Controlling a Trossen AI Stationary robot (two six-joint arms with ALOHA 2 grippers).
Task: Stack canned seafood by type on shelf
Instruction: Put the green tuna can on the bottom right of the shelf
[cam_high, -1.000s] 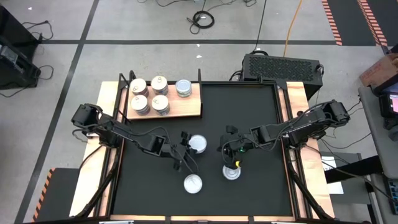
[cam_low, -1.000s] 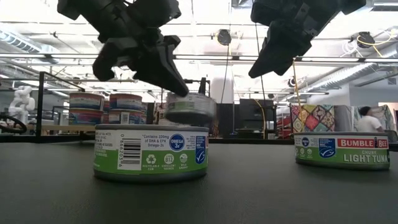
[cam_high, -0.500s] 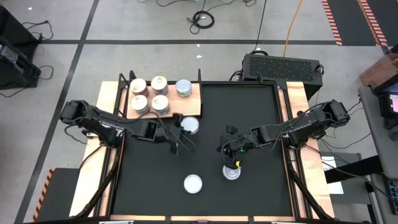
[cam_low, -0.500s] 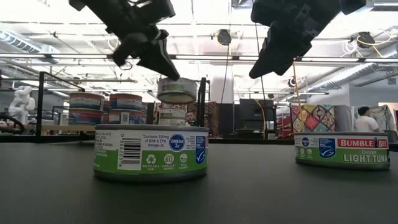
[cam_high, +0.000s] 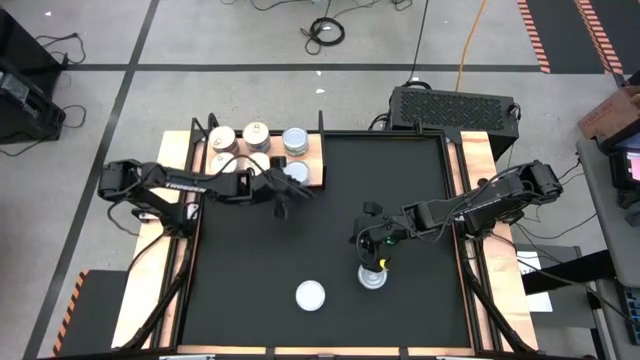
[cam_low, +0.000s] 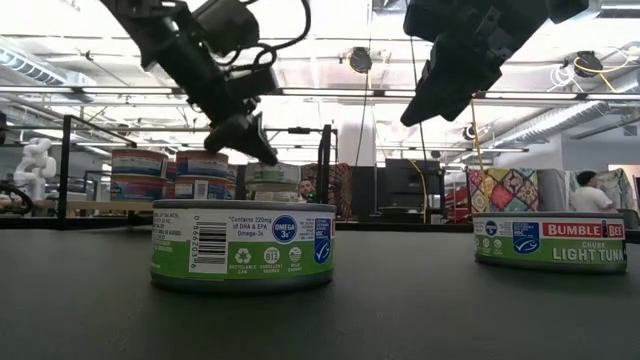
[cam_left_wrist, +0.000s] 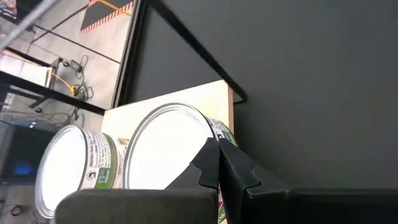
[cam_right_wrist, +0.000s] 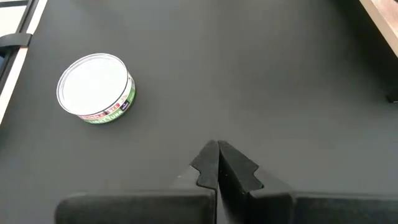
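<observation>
Black tabletop (cam_high: 420, 180) is carrying everything. Light wooden rectangular shelf board (cam_high: 312, 174) is lying at its far left corner.

Left arm is reaching in from the table's left edge. Left gripper (cam_high: 290, 186) is hanging over the board's near right corner. In the left wrist view its fingers (cam_left_wrist: 208, 163) are pressing together, narrow, nothing between them, with the tips right at a short round tin with a pale white top and green label (cam_left_wrist: 171, 149). That tin is sitting on the board by the same corner, just beside another pale-topped tin (cam_left_wrist: 71, 162).

Right arm is coming in from the right edge. Right gripper (cam_high: 374, 256) is hovering above the tabletop, toward the near edge. Its pincer is closed tight and empty too (cam_right_wrist: 217, 155).

Along the board's far edge two gold pull-tab tins (cam_high: 256, 132) and one pale bluish-topped tin (cam_high: 295, 140) are standing. More tins on the board are showing partly under the left arm.

Two tins are sitting off the board, near the table's near edge. A silvery-topped light tuna tin (cam_high: 373, 278) is lying just below the right gripper. A white-topped green-label tin (cam_high: 311, 294) is sitting to its left, apart from it.
</observation>
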